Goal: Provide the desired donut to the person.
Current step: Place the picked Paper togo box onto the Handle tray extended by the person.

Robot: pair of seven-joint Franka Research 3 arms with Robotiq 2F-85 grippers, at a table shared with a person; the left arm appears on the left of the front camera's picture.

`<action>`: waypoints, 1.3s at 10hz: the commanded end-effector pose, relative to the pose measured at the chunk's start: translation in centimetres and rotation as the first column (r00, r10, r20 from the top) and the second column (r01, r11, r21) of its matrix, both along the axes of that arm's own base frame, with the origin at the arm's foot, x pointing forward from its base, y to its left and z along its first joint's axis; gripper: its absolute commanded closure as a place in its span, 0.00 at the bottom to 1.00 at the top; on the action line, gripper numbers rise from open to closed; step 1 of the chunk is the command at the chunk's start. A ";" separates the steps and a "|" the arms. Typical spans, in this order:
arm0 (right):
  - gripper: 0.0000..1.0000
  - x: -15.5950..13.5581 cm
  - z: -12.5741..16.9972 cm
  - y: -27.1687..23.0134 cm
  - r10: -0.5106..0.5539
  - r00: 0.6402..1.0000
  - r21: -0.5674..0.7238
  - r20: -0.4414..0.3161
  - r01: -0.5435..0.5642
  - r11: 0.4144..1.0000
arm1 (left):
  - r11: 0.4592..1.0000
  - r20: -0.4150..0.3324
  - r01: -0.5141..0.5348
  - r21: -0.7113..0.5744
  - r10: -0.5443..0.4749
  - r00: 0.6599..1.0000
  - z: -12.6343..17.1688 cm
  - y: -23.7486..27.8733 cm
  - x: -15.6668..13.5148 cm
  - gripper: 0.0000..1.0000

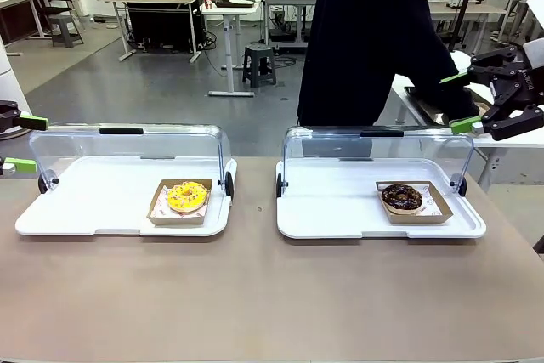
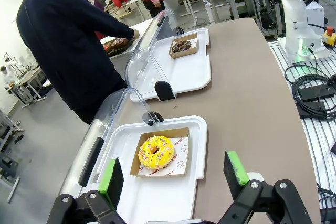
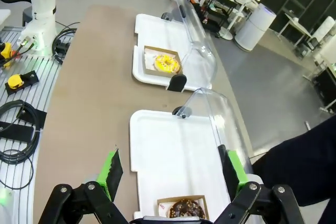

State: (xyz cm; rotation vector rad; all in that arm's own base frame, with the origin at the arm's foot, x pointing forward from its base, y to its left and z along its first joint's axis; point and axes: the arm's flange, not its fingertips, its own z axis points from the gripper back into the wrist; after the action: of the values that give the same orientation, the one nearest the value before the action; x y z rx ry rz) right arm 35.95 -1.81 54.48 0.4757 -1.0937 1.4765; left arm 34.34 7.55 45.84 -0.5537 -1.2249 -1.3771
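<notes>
Left gripper (image 2: 173, 174): I see its green pads spread wide, holding nothing, hovering above the left white plastic tray (image 1: 76, 210).
Right gripper (image 1: 463, 101): jaws apart too, empty, raised at the far right over the right white tray (image 1: 331, 206).
Yellow-iced donut (image 1: 187, 196): in a brown card box on the left tray, clear domed lid (image 1: 127, 144) tipped back.
Chocolate-glazed donut (image 1: 402, 198): boxed on the right tray.
Person in a dark navy top (image 1: 370, 40): far side, behind the right tray.

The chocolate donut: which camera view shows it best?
The front view: the chocolate donut lies whole in its cardboard tray. In the left wrist view it is far off and small. In the right wrist view it sits at the bottom edge, partly cut off.
</notes>
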 end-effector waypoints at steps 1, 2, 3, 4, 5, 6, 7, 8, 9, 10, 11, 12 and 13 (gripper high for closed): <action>0.00 -0.5 0.4 -1.7 -0.023 0.999 0.056 -0.028 0.024 0.998 | 1.000 0.021 0.000 -0.017 0.001 1.000 -0.1 -0.1 0.1 0.00; 0.00 -1.4 0.0 -2.8 -0.046 0.998 0.080 -0.051 0.050 0.996 | 1.000 0.021 0.000 -0.017 0.001 1.000 -0.1 -0.1 0.1 0.00; 0.00 -1.9 -0.7 -3.6 -0.072 0.994 0.104 -0.081 0.081 0.991 | 1.000 0.021 0.000 -0.017 0.001 1.000 -0.1 -0.1 0.1 0.00; 0.00 -2.1 -1.1 -4.1 -0.077 0.992 0.117 -0.096 0.088 0.989 | 1.000 0.021 0.000 -0.017 0.001 1.000 -0.1 -0.1 0.1 0.00; 0.00 -2.1 -1.2 -4.4 -0.086 0.990 0.126 -0.111 0.100 0.987 | 1.000 0.021 0.000 -0.017 0.001 1.000 -0.1 -0.1 0.1 0.00; 0.00 -1.9 -1.2 -4.8 -0.110 0.983 0.126 -0.144 0.128 0.984 | 1.000 0.021 0.000 -0.017 0.001 1.000 -0.1 -0.1 0.1 0.00; 0.00 -1.7 -1.1 -5.3 -0.122 0.976 0.130 -0.180 0.147 0.981 | 1.000 0.021 0.000 -0.017 0.001 1.000 -0.1 -0.1 0.1 0.00; 0.00 -1.5 -1.1 -5.7 -0.141 0.969 0.126 -0.202 0.168 0.978 | 1.000 0.021 0.000 -0.017 0.001 1.000 -0.1 -0.1 0.1 0.00; 0.00 -1.2 -1.2 -6.2 -0.170 0.962 0.127 -0.216 0.200 0.972 | 1.000 0.021 0.000 -0.017 0.001 1.000 -0.1 -0.1 0.1 0.00; 0.00 -1.0 -1.3 -6.6 -0.217 0.952 0.119 -0.214 0.246 0.962 | 1.000 0.021 0.000 -0.017 0.001 1.000 -0.1 -0.1 0.1 0.00; 0.00 -0.8 -1.3 -6.8 -0.247 0.944 0.111 -0.218 0.275 0.955 | 1.000 0.021 0.000 -0.017 0.001 1.000 -0.1 -0.1 0.1 0.00; 0.00 -0.7 -1.3 -6.9 -0.258 0.941 0.105 -0.218 0.285 0.953 | 1.000 0.021 0.000 -0.017 0.001 1.000 -0.1 -0.1 0.1 0.00; 0.00 -0.7 -1.3 -6.9 -0.274 0.939 0.092 -0.208 0.298 0.950 | 1.000 0.021 0.000 -0.017 0.001 1.000 -0.1 -0.1 0.1 0.00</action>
State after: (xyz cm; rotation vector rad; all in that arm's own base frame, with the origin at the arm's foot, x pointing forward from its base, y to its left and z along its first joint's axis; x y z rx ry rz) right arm 34.77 -9.41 53.09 0.5251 -1.0437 1.1235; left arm 34.33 7.56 45.84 -0.5540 -1.2249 -1.3771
